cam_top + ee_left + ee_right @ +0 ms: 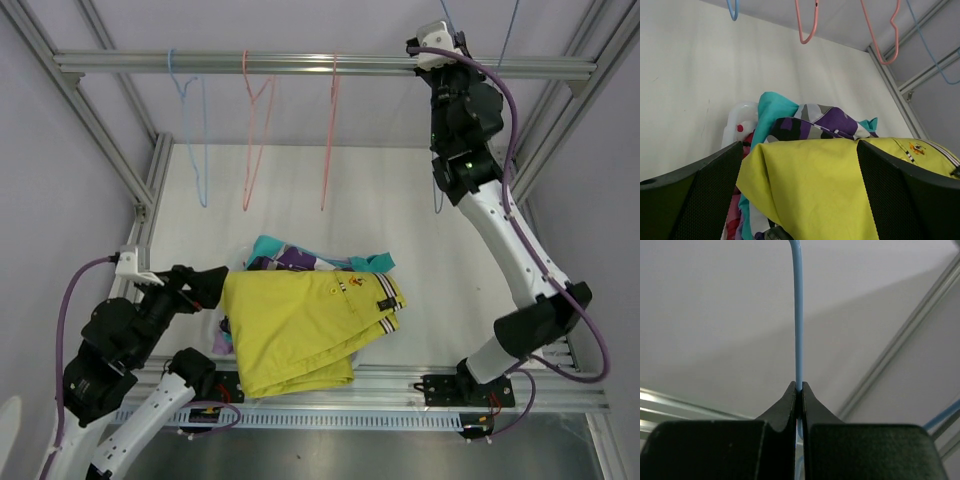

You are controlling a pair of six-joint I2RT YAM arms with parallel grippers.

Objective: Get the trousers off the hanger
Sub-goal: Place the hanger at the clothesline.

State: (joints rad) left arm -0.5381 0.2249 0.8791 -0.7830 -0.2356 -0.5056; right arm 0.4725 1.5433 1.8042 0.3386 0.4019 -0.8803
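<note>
5 small cloth trousers lie heaped on the white table [400,200], lower centre of the top view.

- **Uppermost:** the mustard yellow trousers [295,335] are smooth woven cloth, folded flat. They have black-and-white striped cuffs [388,300] and a small orange emblem [916,147], too small to read.
- **Upper edge of the heap:** the camouflage trousers [298,262], in purple, white and black, lie beside the teal trousers [267,245].
- **Left edge of the heap:** only slivers show of the lilac trousers [222,343] and the pink-red trousers [732,227].

The left gripper [212,287] sits just beside the heap's left edge, its fingers spread wide. 4 thin wire hangers [258,130], 2 blue and 2 pink, hang from the metal rail [300,63]. At upper right, the right gripper [798,387] pinches a blue hanger [798,315], a thin glossy rod.
</note>
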